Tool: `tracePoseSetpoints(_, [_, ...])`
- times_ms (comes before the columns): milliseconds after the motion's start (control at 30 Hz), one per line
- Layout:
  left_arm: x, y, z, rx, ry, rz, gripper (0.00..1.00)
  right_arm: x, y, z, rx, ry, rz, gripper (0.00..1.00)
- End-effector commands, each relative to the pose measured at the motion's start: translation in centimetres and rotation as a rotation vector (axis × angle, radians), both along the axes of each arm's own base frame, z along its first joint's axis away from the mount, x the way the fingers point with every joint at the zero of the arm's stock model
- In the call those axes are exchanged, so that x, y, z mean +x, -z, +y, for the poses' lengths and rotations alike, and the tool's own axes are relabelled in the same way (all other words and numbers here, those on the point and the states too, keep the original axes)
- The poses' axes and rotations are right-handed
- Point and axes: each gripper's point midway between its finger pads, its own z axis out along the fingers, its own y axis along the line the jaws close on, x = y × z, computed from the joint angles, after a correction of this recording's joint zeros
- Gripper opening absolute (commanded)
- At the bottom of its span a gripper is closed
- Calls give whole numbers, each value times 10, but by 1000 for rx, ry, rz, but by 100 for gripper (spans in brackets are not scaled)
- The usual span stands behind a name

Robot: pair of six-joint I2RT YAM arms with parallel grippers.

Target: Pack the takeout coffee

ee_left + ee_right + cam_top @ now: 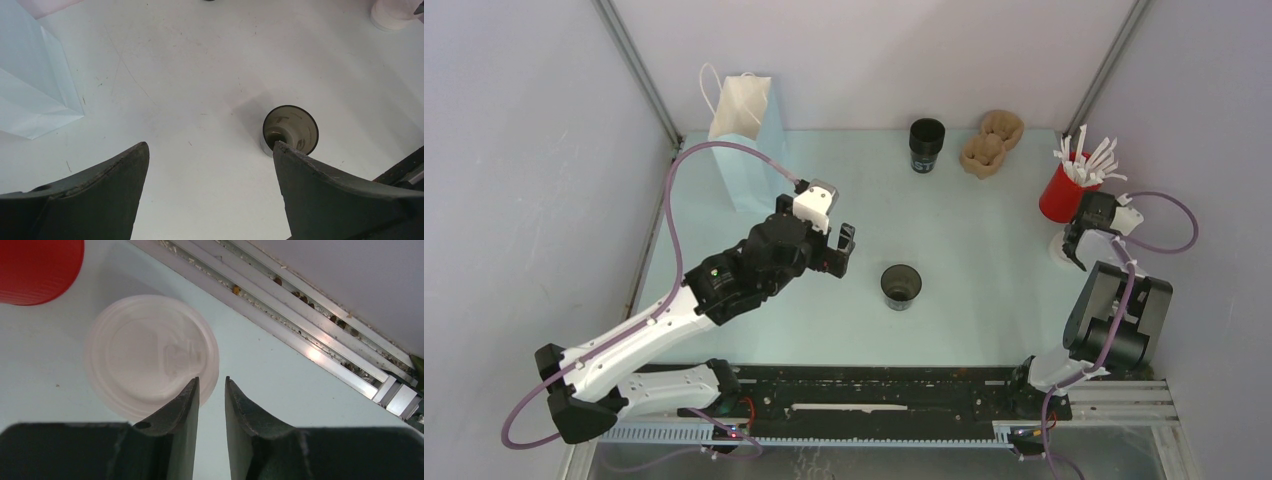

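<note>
No lidded black cup shows. A lidless black cup stands mid-table; in the left wrist view this cup is just beyond my right fingertip. My left gripper is wide open and empty, left of that cup. A white domed lid lies near the right edge, partly under my right arm in the top view; I cannot tell whether a cup is under it. My right gripper hovers over the lid's edge, jaws a narrow gap apart, holding nothing.
A pale blue paper bag stands at the back left, also in the left wrist view. A second black cup and a brown cardboard cup carrier are at the back. A red cup of white sticks stands beside the lid.
</note>
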Motion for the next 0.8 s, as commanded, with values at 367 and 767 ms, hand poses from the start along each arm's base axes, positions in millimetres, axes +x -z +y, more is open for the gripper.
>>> tracePoseSetpoints(367, [2, 2, -1, -3, 14, -22, 98, 10, -14, -8, -35, 23, -18, 33])
tracePoseSetpoints(767, [2, 4, 0, -1, 16, -23, 98, 9, -12, -8, -37, 19, -1, 31])
